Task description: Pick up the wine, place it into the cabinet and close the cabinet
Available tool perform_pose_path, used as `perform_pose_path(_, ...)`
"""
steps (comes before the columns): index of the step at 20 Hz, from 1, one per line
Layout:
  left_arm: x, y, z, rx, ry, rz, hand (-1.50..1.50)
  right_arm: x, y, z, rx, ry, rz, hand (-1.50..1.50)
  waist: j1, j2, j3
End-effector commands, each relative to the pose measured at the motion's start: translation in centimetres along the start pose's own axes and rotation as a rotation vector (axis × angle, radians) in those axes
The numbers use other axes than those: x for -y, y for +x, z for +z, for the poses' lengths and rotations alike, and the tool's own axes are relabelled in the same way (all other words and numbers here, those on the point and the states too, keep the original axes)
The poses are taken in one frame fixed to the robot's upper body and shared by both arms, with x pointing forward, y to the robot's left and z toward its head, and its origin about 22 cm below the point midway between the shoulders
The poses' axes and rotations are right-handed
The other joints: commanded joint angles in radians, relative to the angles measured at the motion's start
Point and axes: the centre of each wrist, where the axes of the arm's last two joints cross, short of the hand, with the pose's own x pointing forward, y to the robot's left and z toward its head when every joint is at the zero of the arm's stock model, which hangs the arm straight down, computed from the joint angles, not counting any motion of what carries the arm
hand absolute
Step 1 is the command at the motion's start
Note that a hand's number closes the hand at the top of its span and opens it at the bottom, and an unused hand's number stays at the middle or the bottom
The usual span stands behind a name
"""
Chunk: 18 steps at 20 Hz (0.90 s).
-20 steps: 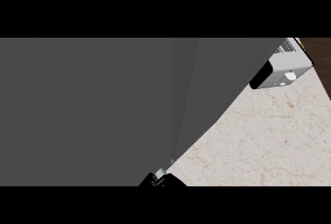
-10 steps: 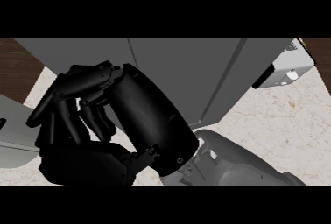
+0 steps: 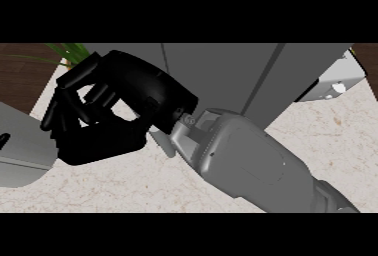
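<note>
My right hand (image 3: 140, 95) fills the middle left of the head view, with its grey forearm (image 3: 244, 160) coming in from the lower right. I see it from the back, held in front of the grey cabinet (image 3: 221, 70). Its fingers (image 3: 70, 107) hang relaxed and slightly bent above the thumb (image 3: 100, 147). Pale counter shows through the gap between them, and nothing is held. A vertical seam runs down the cabinet's front (image 3: 266, 80). No wine bottle shows anywhere. My left hand is out of view.
The speckled pale counter (image 3: 325, 140) lies to the right and below. A grey-white appliance (image 3: 336, 82) stands at the upper right. Green plant leaves (image 3: 70, 50) show at the top left over dark wood. A grey rounded object (image 3: 22, 150) sits at the left edge.
One second ago the grey cabinet face filled most of the view. My right hand then came in from below and has since risen, with more of its forearm showing.
</note>
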Motion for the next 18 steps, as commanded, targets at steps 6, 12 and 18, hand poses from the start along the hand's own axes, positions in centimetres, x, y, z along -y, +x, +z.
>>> perform_pose_path(6,-3.3,3.8,1.4,0.078,0.11,-0.124,-1.5,2.6,-2.8,-2.9,-0.236,0.366,-0.024,1.5,-0.001,-0.006,0.0)
perform_pose_path(12,-4.4,4.6,1.4,0.092,0.13,-0.125,-1.5,4.9,-5.6,-3.7,-0.229,0.396,-0.153,1.5,-0.019,-0.002,0.0)
perform_pose_path(18,-4.4,4.7,1.4,0.091,0.13,-0.136,-1.5,7.1,-6.2,-4.4,-0.171,0.389,-0.228,1.5,-0.02,-0.001,0.0)
